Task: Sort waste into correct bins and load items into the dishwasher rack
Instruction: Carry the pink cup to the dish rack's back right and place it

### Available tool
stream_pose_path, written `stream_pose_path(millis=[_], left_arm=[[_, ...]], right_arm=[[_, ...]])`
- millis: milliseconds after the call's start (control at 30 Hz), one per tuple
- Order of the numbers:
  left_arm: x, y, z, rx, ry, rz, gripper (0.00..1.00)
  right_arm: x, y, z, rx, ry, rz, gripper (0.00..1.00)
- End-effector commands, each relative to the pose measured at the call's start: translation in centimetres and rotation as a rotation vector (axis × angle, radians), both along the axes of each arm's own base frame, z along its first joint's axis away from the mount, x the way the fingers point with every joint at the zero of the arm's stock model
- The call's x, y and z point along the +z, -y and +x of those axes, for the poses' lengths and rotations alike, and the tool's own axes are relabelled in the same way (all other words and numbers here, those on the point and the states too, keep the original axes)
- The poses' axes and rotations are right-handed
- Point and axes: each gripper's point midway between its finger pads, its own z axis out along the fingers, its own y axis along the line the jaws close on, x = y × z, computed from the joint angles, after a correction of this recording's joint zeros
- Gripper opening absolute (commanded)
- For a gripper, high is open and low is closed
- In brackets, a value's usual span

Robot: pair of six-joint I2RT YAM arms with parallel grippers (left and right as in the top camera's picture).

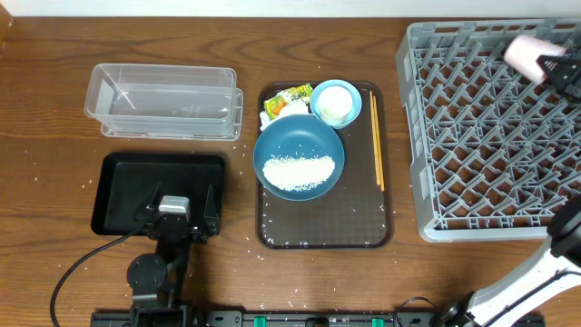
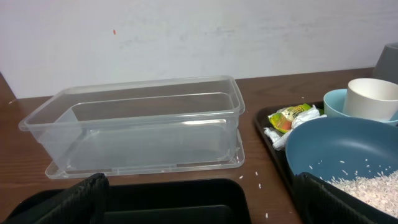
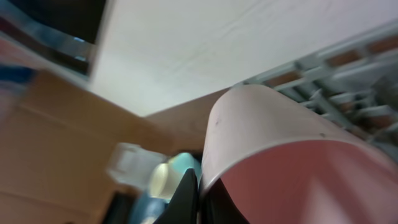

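Note:
My right gripper (image 1: 547,65) is shut on the rim of the small pink cup (image 1: 525,52), holding it over the far right corner of the grey dishwasher rack (image 1: 418,136); the cup fills the right wrist view (image 3: 273,130). The dark-blue dish (image 1: 299,157) with the heap of rice (image 1: 298,172) sits on the brown tray (image 1: 363,218). The cream-white cup (image 1: 335,103) stands in the light-blue bowl (image 1: 352,94). The yellow-green wrapper (image 1: 283,101) lies beside them. My left gripper (image 1: 178,211) is open over the black tray (image 1: 123,186), facing the clear tub (image 2: 143,124).
Chopsticks (image 1: 375,136) lie on the brown tray's right side. Loose rice grains (image 1: 243,242) are scattered on the wooden table around the trays. The clear tub (image 1: 163,100) sits at the far left.

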Motion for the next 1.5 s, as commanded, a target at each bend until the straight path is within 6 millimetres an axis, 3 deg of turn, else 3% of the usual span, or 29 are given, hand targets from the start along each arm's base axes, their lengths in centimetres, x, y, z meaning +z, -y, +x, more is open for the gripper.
stream_pose_path(millis=[0,133,267,567,967,1233,1467], left_arm=[[-1.7,0.1,-0.1,-0.006,-0.05,0.002,0.96],[-1.7,0.1,-0.1,-0.006,-0.05,0.002,0.96],[-1.7,0.1,-0.1,-0.006,-0.05,0.002,0.96],[-1.7,0.1,-0.1,-0.006,-0.05,0.002,0.96],[-1.7,0.1,-0.1,-0.006,-0.05,0.002,0.96],[-1.7,0.1,-0.1,-0.006,-0.05,0.002,0.96],[-1.7,0.1,-0.1,-0.006,-0.05,0.002,0.97]], right_arm=[[0.3,-0.1,-0.7,0.07,0.01,0.157,0.01],[-3.6,1.1,0.0,-0.002,-0.105,0.144,0.01],[-5.4,2.4,-0.1,-0.047,-0.151,0.139,0.01],[-5.8,4.5,-0.9,-0.091,-0.15,0.143,0.01],[-6.0,3.7,-0.3,-0.069,-0.13,0.123,0.01],[-7.7,4.1,-0.3,-0.117,-0.209,0.09,0.04],[-7.7,3.4,0.0,-0.101,-0.203,0.087,0.01]])
